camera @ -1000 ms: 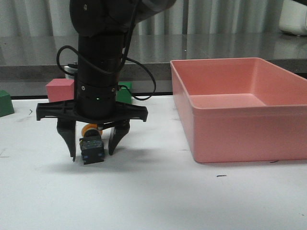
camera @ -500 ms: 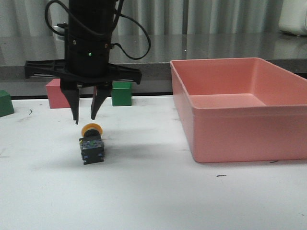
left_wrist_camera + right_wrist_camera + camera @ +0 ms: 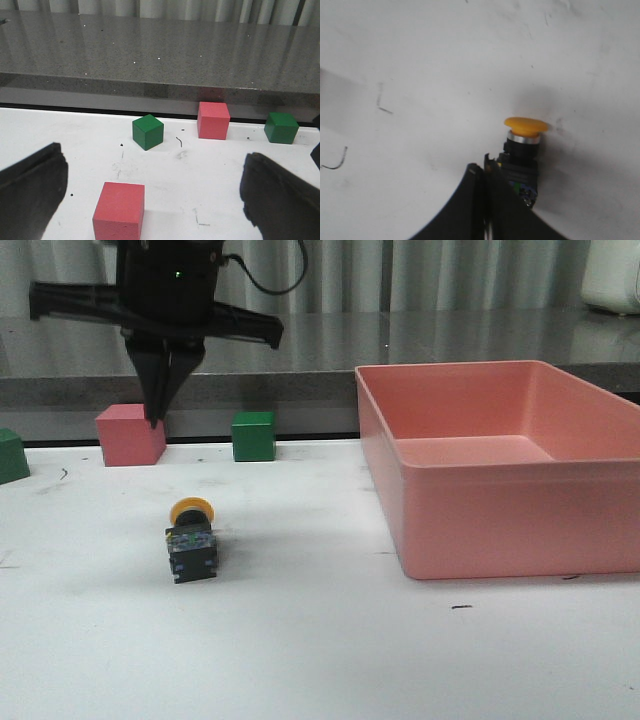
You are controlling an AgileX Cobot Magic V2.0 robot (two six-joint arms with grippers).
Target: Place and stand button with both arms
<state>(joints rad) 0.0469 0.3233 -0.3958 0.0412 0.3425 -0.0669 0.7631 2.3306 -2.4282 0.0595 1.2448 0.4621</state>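
1. Upper left of the front view: the right gripper (image 3: 160,390) hangs well above the table with its fingers pressed together, holding nothing.
2. Below it, left of centre, the button (image 3: 190,540) lies on its side on the white table (image 3: 320,660). Its yellow cap points away from the camera, and it's well apart from the pink bin (image 3: 500,500).
3. The left gripper (image 3: 152,170) only shows in its own wrist view, spread wide and empty.
4. My guess on handling: it's light, rigid plastic and tips easily. The rounded cap looks slippery, so I'd pinch the flat sides of the blocky base.

no readable text, labels, brands or numbers anywhere
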